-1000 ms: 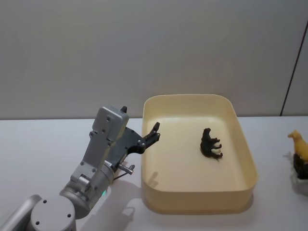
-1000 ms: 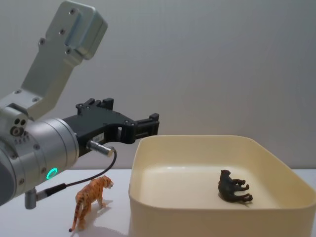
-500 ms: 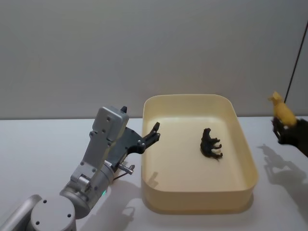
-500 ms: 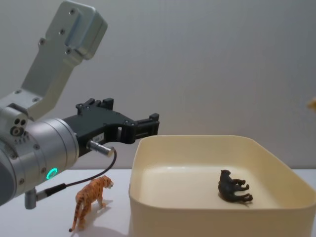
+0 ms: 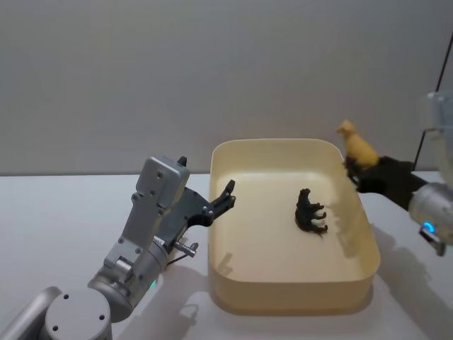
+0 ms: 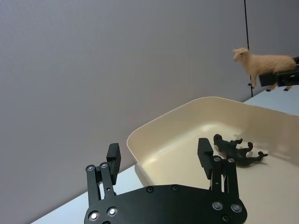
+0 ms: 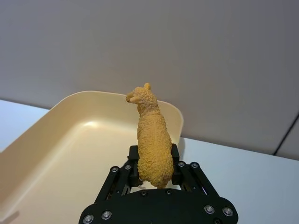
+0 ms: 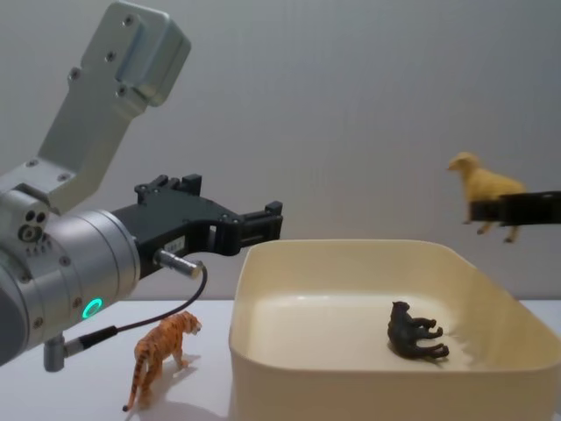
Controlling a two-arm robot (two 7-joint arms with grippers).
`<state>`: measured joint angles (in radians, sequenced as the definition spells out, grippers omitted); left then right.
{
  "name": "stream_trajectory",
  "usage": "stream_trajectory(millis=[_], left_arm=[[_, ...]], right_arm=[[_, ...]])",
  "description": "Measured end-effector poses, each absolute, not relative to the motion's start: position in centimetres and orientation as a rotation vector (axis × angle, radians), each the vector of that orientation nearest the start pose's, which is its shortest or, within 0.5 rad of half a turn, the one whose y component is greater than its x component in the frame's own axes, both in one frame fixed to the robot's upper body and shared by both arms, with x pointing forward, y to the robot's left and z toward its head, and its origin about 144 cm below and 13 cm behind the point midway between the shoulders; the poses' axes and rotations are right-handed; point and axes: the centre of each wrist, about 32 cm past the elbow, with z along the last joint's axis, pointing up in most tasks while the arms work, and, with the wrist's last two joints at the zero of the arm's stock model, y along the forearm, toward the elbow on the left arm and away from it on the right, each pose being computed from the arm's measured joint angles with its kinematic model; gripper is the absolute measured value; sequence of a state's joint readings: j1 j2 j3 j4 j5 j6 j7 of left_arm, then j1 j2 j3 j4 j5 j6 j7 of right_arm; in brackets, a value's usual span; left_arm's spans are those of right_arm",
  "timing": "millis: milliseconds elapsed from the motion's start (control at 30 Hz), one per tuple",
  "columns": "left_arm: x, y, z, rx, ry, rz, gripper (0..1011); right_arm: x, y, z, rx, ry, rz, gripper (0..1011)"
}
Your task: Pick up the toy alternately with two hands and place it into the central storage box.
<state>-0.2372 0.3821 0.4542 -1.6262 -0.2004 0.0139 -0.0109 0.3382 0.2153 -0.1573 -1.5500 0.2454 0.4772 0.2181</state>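
Head view: central storage box (image 5: pixel 290 299) on a pale matte worktop (image 5: pixel 64 212), a large rectangular tub of smooth cream-yellow plastic with rounded corners, a rolled rim and a faintly glossy floor. Inside, a single dark animal figure (image 5: pixel 310 211) of moulded hard plastic, brown-black, lying on its side right of the floor's middle, legs pointing right, touching no wall.

At the box's right rim, raised clear above it in the air: right tool (image 5: pixel 352 168), slim black fingers with small silver screws, pinching the toy sheep (image 5: pixel 357 146) by the rear of its body. Sheep ochre-yellow with a pebbled, woolly surface, upright, thin yellow-tan legs hanging below the fingers in the chest view, head turned toward the box.

Over the left rim: left tool (image 5: pixel 225 195), same flat black metal, fingers spread wide with nothing between them, tips just above the wall. Behind it the left arm (image 8: pixel 61 263), a thick silver cylinder of brushed metal with a green ring (image 8: pixel 91 308) glowing on its side and a thin black cable looping beneath.

On the worktop left of the box, beneath that arm: tiger figure (image 8: pixel 162 351), orange with dark stripes, standing on all four legs, head toward the box, just beside its wall yet not touching.
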Motion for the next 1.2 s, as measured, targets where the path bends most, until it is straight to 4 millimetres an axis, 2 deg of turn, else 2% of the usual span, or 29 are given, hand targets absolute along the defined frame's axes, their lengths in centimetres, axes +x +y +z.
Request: stream_trajectory(millis=[100, 167, 200, 433, 467, 567, 833, 1200], left_arm=[[49.2, 19.8, 120.4, 0.061, -0.268, 1.124, 1001], [49.2, 19.8, 120.4, 0.061, -0.268, 1.124, 1001], [49.2, 19.8, 120.4, 0.061, -0.268, 1.124, 1001], [49.2, 19.8, 120.4, 0.061, -0.268, 1.124, 1001], [49.2, 19.8, 120.4, 0.061, -0.268, 1.124, 1001], [49.2, 19.8, 120.4, 0.061, -0.268, 1.124, 1001], [49.2, 19.8, 120.4, 0.061, -0.268, 1.124, 1001], [49.2, 19.8, 120.4, 0.061, -0.268, 1.124, 1001]], right_arm=[[54.5, -23.6, 125.2, -0.171, 0.150, -1.182, 345], [54.9, -23.2, 125.3, -0.180, 0.157, -1.168, 381], [55.2, -22.9, 125.4, -0.186, 0.161, -1.160, 445], [55.9, -22.0, 125.5, -0.203, 0.173, -1.134, 629], [56.0, -21.8, 125.5, -0.208, 0.175, -1.129, 690], [56.2, -21.6, 125.6, -0.213, 0.178, -1.122, 784], [56.6, -21.1, 125.7, -0.220, 0.182, -1.108, 985], [55.7, -22.0, 125.8, -0.178, 0.201, -1.141, 1001]])
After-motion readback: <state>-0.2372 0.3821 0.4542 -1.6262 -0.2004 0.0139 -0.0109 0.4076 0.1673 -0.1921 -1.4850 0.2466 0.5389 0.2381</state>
